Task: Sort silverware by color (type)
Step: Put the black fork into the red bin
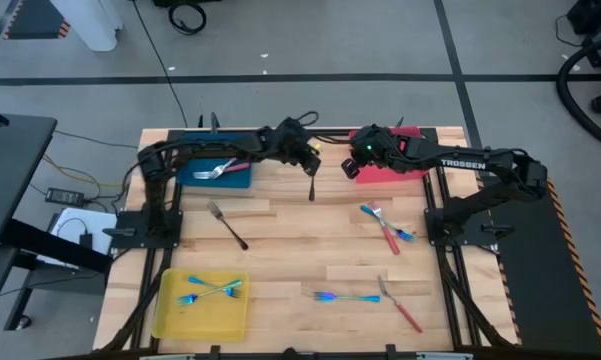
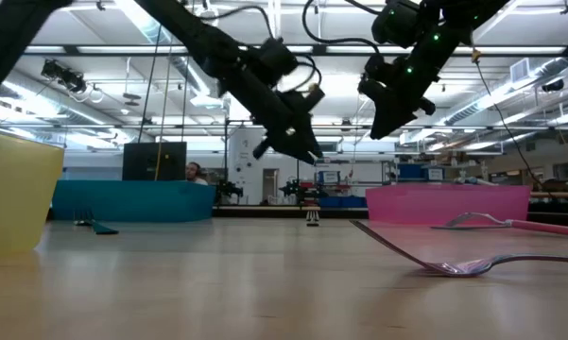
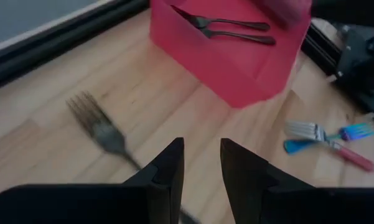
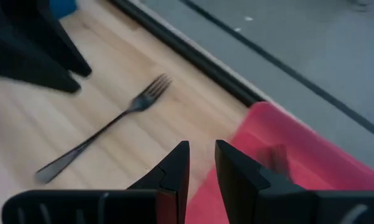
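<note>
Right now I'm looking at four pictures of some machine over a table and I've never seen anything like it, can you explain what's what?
These are two dark robot arms at a wooden table, sorting cutlery into coloured trays. One picture looks straight down, one looks level across the tabletop, and two come from cameras on the arms' wrists.

The left pincer and right pincer hover near each other at the far edge, each with a narrow gap between its fingers and nothing in it. A dark fork lies on the wood between them.

The red tray holds two dark forks; the blue tray and the yellow tray hold cutlery too. More pieces lie loose: a grey fork and red and blue ones.
</note>
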Available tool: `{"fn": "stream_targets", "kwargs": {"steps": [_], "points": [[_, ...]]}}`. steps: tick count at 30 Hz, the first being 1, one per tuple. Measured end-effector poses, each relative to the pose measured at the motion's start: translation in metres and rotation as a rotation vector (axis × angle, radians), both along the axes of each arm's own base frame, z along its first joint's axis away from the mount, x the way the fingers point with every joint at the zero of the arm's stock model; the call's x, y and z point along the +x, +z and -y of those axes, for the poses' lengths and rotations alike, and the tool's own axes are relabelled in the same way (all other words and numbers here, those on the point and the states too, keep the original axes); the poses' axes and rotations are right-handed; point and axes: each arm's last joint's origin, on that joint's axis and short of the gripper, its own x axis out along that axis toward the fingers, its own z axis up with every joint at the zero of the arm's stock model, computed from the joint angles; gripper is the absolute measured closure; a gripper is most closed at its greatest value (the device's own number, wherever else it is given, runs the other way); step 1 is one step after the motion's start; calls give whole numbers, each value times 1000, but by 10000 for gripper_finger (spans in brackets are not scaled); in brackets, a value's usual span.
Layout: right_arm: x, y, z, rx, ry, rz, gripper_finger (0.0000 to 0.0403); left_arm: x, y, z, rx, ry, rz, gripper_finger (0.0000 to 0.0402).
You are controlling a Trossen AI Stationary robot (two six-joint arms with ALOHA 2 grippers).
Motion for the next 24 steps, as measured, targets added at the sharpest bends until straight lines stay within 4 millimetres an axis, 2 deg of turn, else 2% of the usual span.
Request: {"fn": "stream_targets", "kwargs": {"steps": [6,13,24], "points": [[-3,-1,1,-31,-57,-30,317,16,-21,-12,-36,11,-23,297],[-3,-1,1,-28,-60,-33,317,20,-43,-15,-81,50,-69,297],[-4,0,3,-57,-99,-28,317,21,-50,-9,-23,125,-138,297]]}}
